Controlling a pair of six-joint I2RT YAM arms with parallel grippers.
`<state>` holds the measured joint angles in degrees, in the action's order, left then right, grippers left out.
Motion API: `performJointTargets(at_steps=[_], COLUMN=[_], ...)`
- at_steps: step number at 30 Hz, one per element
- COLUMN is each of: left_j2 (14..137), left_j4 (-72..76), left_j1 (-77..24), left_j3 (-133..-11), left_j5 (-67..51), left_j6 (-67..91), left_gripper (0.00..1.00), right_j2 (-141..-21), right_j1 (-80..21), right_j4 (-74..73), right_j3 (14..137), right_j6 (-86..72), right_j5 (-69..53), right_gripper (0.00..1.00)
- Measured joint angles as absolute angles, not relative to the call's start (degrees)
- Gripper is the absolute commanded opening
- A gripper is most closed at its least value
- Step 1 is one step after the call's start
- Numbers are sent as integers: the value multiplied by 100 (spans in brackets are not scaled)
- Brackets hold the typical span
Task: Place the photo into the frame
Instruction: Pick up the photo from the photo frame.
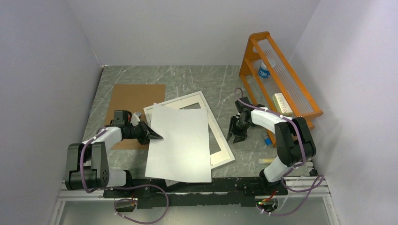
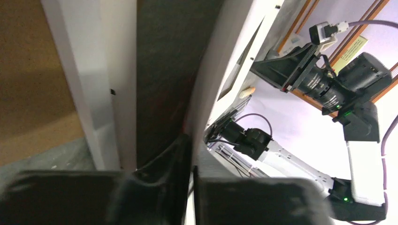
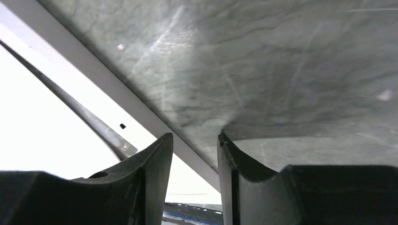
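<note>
The left gripper (image 1: 157,136) has its jaws drawn almost together. They seem to pinch the near edge of the photo (image 1: 180,143), though the contact itself is hard to see. The photo shows its plain white back upward and spreads away from the fingertips, across the frame (image 3: 94,70) and the white card mat (image 1: 221,157). It looks lifted on the gripper's side, because the left wrist camera sees under it, along its dark printed face, as far as the other arm. I judge it is held by one edge like this so that it can be turned or slid over the opening without touching the picture side.

The right gripper (image 3: 195,140) hangs low over the bare table (image 1: 187,77) with its jaws partly apart and nothing between them. The frame's silver border runs just beside its left finger. It is probably waiting there to steady the frame.

The brown backing board (image 1: 136,98) lies behind the left gripper, out of the way.
</note>
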<state>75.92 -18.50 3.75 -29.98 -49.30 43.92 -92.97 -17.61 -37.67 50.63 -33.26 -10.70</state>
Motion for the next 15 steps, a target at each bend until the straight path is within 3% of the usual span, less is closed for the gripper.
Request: performJointTargets(at_steps=[7, 15], left_j2=[7599, 6563], left_j4=[-2324, -2869], left_j1=[373, 373], left_j3=[-3618, -4224], left_j5=[-4904, -4587], left_j6=[3992, 3868], left_gripper=[3, 2], right_j2=[-9177, -8969], right_j1=[-1774, -2036], right_j4=[-3299, -3081], right_j3=[4707, 4574], right_j6=[-3636, -3771], right_j5=[-1809, -1712], right_gripper=[41, 48])
